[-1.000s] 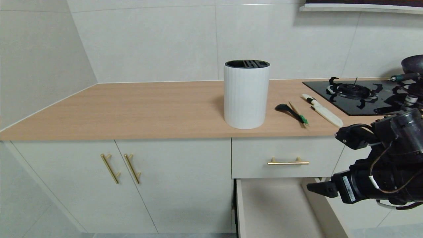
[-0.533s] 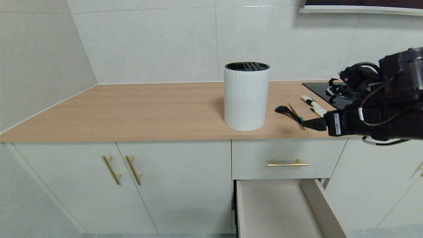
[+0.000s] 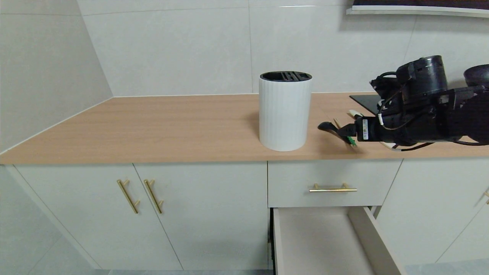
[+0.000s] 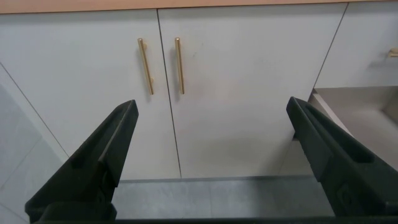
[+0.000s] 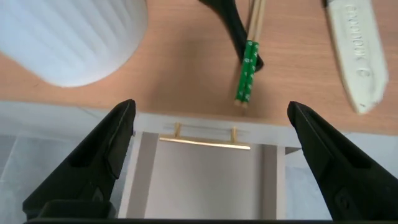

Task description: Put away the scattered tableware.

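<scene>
A black spoon and a pair of wooden chopsticks with green ends lie on the wooden counter, right of a white ribbed holder with a black slotted top. A white knife lies just beyond them, mostly hidden by my right arm. My right gripper hovers low over the chopsticks' green end. In the right wrist view that gripper is open, with the chopsticks, spoon, knife and holder ahead of it. My left gripper is open, facing the cabinet doors.
Below the counter an open drawer sticks out under a shut drawer with a gold handle. Two cabinet doors with gold handles are at the left. A black hob and a dark pot sit at the right.
My right arm has risen from beside the open drawer to counter height and moved left, bringing its gripper over the chopsticks and spoon. The tableware has not moved.
</scene>
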You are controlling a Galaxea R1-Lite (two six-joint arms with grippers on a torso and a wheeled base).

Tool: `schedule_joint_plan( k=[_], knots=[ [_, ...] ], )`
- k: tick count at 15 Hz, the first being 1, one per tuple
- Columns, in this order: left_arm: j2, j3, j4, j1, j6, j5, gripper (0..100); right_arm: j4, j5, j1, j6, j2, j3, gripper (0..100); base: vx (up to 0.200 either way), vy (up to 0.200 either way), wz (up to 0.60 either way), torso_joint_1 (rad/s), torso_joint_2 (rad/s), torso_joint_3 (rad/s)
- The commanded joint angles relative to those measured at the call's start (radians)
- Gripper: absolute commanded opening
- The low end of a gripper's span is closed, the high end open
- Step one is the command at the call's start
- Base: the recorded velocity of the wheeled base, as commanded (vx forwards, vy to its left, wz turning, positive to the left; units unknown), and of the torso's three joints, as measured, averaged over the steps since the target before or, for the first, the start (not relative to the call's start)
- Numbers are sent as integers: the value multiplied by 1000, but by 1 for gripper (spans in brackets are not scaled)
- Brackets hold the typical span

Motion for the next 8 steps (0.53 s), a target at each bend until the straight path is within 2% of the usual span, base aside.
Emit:
schedule_joint_plan(
  k=[1, 4, 8],
  knots=[
    [1, 0, 0, 0, -1, 0, 100, 5, -6, -10, 3, 79, -36, 100, 0, 0, 0, 0, 0, 0],
    [1, 0, 0, 0, -1, 0, 100, 0, -88, -16, 11, 163, -77, 100, 0, 0, 0, 0, 0, 0],
    [1, 0, 0, 0, -1, 0, 100, 0, -88, -31, 31, 208, -100, 100, 0, 0, 0, 0, 0, 0]
  ],
)
